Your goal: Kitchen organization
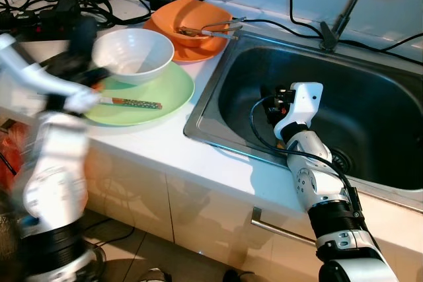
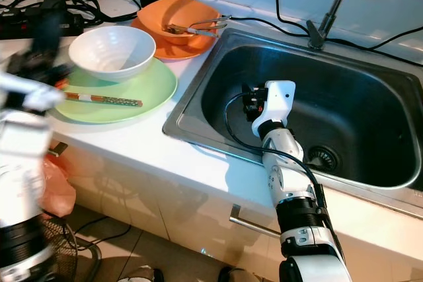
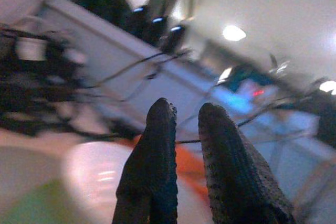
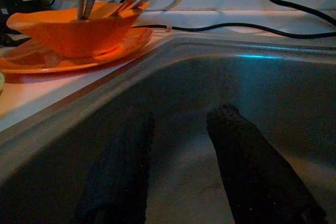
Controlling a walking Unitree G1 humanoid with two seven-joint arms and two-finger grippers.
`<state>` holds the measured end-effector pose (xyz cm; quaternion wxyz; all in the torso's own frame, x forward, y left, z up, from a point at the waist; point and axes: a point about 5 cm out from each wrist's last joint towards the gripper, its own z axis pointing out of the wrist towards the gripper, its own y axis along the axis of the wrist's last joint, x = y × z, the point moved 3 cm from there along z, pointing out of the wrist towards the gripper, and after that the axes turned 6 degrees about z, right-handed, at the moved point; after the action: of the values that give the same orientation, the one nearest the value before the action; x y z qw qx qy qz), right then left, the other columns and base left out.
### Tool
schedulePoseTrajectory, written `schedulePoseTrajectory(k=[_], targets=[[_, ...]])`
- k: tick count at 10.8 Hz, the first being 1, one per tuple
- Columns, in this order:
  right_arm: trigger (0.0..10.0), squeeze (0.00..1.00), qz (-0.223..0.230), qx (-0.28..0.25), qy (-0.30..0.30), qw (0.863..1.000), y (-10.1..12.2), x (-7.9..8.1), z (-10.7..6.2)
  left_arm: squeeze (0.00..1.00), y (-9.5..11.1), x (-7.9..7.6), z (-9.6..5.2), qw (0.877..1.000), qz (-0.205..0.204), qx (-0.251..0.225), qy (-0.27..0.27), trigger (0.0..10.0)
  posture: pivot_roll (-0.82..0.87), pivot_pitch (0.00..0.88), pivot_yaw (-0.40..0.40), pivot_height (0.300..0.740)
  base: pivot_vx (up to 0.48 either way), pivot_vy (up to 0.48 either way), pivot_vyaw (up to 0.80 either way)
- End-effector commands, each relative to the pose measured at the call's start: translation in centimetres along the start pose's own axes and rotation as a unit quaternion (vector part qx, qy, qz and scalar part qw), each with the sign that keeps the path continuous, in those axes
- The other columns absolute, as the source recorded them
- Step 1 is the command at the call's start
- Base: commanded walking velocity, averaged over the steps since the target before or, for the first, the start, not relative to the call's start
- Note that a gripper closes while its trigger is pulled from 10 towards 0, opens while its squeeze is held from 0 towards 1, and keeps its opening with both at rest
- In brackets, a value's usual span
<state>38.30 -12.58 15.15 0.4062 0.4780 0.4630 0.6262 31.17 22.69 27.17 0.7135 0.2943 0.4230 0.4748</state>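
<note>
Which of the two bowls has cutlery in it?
The orange bowl beside the sink, on its orange plate. The white bowl on the green plate holds none.
</note>
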Motion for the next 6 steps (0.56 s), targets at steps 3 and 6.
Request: schedulePoseTrajectory(k=[3,6], targets=[[10.0,0.0,-0.002,0.004,-0.003,1.0,-0.1,-0.3,0.1,1.0,1.1,3.4,-1.2,0.996,0.078,0.016,0.045,10.0,0.09,0.099,-0.067,0.74,0.0,0.0,0.0],[10.0,0.0,-0.002,0.008,0.004,1.0,-0.3,0.0,0.1,1.0,0.1,6.6,-3.7,0.993,0.037,0.024,0.108,10.0,0.1,0.095,-0.072,0.74,0.0,0.0,0.0]])
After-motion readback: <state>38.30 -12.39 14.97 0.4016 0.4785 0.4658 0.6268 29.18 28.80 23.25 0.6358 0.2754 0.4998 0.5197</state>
